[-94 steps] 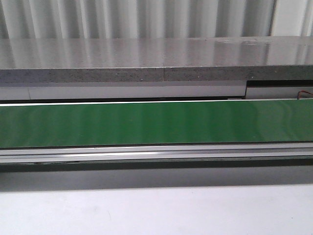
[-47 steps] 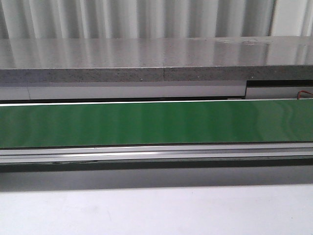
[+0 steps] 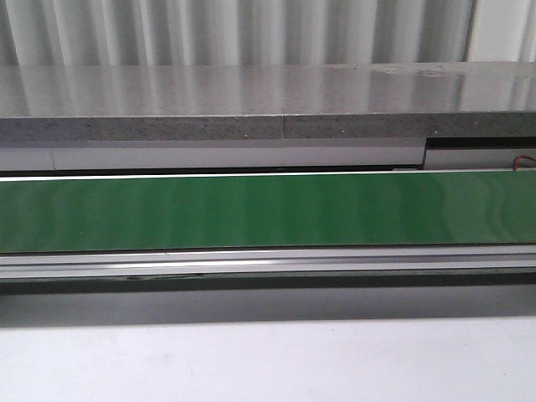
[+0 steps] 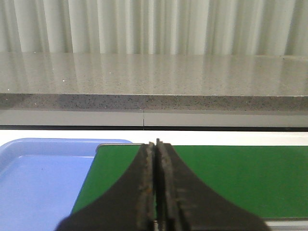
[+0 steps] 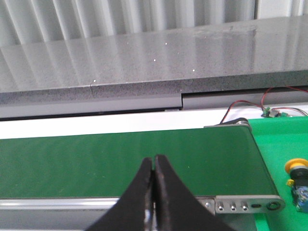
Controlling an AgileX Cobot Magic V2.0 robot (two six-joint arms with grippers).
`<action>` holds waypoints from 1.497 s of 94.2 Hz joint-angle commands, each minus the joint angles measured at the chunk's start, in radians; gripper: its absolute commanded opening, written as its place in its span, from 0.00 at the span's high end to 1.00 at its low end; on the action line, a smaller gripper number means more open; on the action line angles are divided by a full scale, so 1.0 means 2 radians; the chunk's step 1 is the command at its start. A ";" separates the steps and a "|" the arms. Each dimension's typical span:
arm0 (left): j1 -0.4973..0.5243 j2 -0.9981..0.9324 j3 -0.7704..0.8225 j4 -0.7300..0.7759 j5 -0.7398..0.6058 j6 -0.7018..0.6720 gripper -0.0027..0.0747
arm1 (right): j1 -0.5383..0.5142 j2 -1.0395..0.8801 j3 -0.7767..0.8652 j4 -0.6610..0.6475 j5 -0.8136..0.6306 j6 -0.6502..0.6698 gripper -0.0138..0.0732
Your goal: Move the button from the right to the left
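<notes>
A yellow-capped button (image 5: 297, 167) on a blue base sits on a green surface beyond the right end of the green conveyor belt (image 5: 125, 154), seen only in the right wrist view. My right gripper (image 5: 154, 158) is shut and empty over the belt's near edge, to the left of the button. My left gripper (image 4: 155, 143) is shut and empty over the left end of the belt (image 4: 231, 175), beside a blue tray (image 4: 38, 178). Neither gripper nor the button shows in the front view.
The belt (image 3: 268, 209) runs across the front view with a metal rail (image 3: 268, 261) in front and a grey stone ledge (image 3: 268, 105) behind. Red and black wires (image 5: 243, 105) and a small board lie behind the belt's right end.
The front view has shifted very slightly; nothing else has visibly changed.
</notes>
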 commanded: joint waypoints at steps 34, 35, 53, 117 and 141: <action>-0.002 -0.017 0.012 -0.004 -0.038 -0.004 0.99 | 0.000 0.211 -0.232 0.006 0.247 -0.002 0.92; -0.002 -0.017 0.012 -0.004 -0.038 -0.004 0.99 | 0.000 0.214 -0.235 0.006 0.249 -0.002 0.92; -0.002 -0.017 0.012 -0.004 -0.038 -0.004 0.99 | 0.000 0.246 -0.247 0.019 0.250 -0.002 0.92; -0.002 -0.017 0.012 -0.004 -0.038 -0.004 0.99 | 0.000 0.250 -0.246 0.031 0.260 0.001 0.14; -0.002 -0.017 0.012 -0.004 -0.038 -0.004 0.99 | -0.002 0.318 -0.289 -0.001 0.255 0.003 0.14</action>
